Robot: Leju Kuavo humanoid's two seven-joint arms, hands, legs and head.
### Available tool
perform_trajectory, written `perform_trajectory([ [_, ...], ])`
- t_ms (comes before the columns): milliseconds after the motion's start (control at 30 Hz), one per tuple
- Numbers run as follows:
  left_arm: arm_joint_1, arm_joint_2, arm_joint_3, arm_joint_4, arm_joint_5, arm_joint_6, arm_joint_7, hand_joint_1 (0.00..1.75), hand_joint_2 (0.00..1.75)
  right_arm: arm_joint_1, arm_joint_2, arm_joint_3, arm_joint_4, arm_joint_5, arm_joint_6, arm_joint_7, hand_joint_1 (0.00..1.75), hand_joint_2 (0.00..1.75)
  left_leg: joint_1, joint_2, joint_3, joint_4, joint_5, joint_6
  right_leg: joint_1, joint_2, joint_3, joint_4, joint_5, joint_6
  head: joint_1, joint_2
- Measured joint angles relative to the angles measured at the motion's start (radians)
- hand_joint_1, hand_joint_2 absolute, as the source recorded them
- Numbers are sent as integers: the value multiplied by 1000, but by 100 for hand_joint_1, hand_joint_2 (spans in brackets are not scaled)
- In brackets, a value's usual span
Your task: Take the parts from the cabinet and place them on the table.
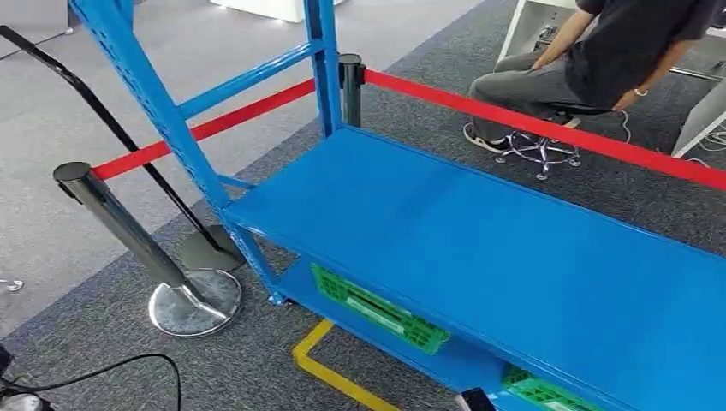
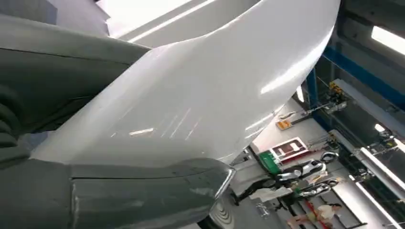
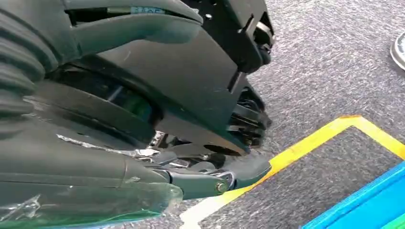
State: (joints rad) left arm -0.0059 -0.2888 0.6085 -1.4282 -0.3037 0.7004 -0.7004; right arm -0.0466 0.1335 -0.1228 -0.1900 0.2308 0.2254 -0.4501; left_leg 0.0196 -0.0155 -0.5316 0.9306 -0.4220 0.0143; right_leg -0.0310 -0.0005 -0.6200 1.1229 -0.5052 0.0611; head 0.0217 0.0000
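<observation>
The blue cabinet [image 1: 479, 248] has two green crates [image 1: 377, 310] on its lower shelf; their contents are hidden, so no telling where the parts are. No readable writing. The right hand [image 3: 143, 143] hangs over carpet and the left hand [image 2: 119, 195] sits beside white casing; can't tell either's fingers.

No readable text anywhere. Right wrist view: small pale label [image 3: 143, 10] on the grey cover of the right hand [image 3: 143, 95], print too blurred to make out. Left wrist view: red-and-white sign [image 2: 291, 149] and small orange tag [image 2: 283, 124] far in the background, both too small to read. Head view: no lettering on the blue shelf [image 1: 479, 248] or the green crates [image 1: 377, 310].
</observation>
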Motion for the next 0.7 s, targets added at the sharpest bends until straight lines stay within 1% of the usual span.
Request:
perform_trajectory([
  [33,0,0,0,0,0,0,0,175,175,-1,0,0,0,0,-1,0,0,175,4,-1,-1,14,-9,-11,-5,0,53,-97,43,5,0,0],
  [67,0,0,0,0,0,0,0,175,175,-3,0,0,0,0,-1,-1,0,175,5,-1,-6,27,-17,-20,-5,11,74,-135,26,8,2,0],
  [100,-1,1,0,0,0,0,0,175,175,-2,1,0,0,-1,0,-1,0,175,0,-4,-15,45,-29,-31,-2,21,82,-135,27,-10,5,0],
  [133,-1,2,-1,-1,-2,0,0,175,175,-4,1,-1,0,-1,0,-1,0,175,0,-4,-17,47,-28,-33,-2,16,75,-127,28,-20,-1,0],
  [167,-1,3,-1,-1,-2,0,0,175,175,-2,2,-1,0,-1,1,-1,0,175,0,-4,-18,50,-30,-24,-2,15,74,-126,29,-21,1,0],
  [200,-1,3,0,-1,-2,0,0,175,175,0,2,-1,0,-5,5,0,0,175,-1,-5,-19,50,-24,-6,-1,15,73,-126,29,-21,-4,0],
  [233,-1,3,0,-1,-2,0,0,175,175,1,3,-1,1,-7,10,2,0,175,-1,-5,-20,50,-24,10,0,15,73,-126,30,-23,-2,0],
  [267,-1,5,0,-3,-2,0,0,175,175,0,8,-2,1,-8,12,5,0,175,0,-5,-19,51,-25,10,-13,11,73,-129,33,-15,0,0],
  [300,-1,6,0,-4,-2,0,0,175,175,-1,10,-3,1,-9,11,6,0,175,-3,-5,-15,47,-21,9,-20,10,75,-142,39,-11,-1,0],
  [333,0,3,-1,-8,-2,0,0,175,175,-4,11,-4,1,-8,10,5,0,175,-9,-4,-8,31,12,16,-7,14,78,-137,37,-21,-9,0],
  [367,-4,3,-2,-9,-2,1,0,175,175,-5,12,-4,1,-5,8,-1,0,175,-15,-5,-12,26,17,15,-12,11,79,-152,47,-37,-20,0],
  [400,-5,3,-2,-9,-2,0,0,175,175,-4,12,-4,1,0,5,-2,0,175,-13,-3,-10,16,13,19,-10,12,76,-153,47,-37,-26,0],
  [433,-4,3,-2,-9,-2,0,0,175,175,-4,13,-4,1,1,3,-3,0,175,-9,-3,-6,8,-2,15,-4,11,73,-148,45,-38,-32,0],
  [467,-4,2,-1,-9,-2,0,0,175,175,-4,12,-4,1,1,2,-3,0,175,-2,-2,-7,9,-4,-20,1,10,70,-144,42,-42,-28,0],
  [500,-4,2,-1,-9,-2,0,0,175,175,-3,11,-4,1,1,0,-3,0,175,4,-2,-7,9,-9,-64,3,9,70,-142,40,-41,-30,0],
  [533,-4,2,0,-8,-2,0,0,175,175,-4,8,-5,1,1,-1,-3,0,175,6,-3,-8,10,-9,-67,4,8,70,-141,40,-41,-28,0],
  [567,-4,2,0,-8,-2,0,0,175,175,-5,7,-5,1,0,-1,-3,0,175,6,-3,-9,12,-10,-61,5,8,71,-142,40,-41,-29,0],
  [667,-4,2,-1,-8,-1,0,0,175,175,-5,7,-6,1,-4,10,-1,0,175,5,-3,-10,19,-13,-57,5,9,73,-142,40,-40,-29,0],
  [700,-4,2,-1,-8,-1,0,0,175,175,-5,7,-6,1,-6,13,0,0,175,5,-3,-13,23,-15,-54,4,8,74,-143,40,-39,-30,0],
])
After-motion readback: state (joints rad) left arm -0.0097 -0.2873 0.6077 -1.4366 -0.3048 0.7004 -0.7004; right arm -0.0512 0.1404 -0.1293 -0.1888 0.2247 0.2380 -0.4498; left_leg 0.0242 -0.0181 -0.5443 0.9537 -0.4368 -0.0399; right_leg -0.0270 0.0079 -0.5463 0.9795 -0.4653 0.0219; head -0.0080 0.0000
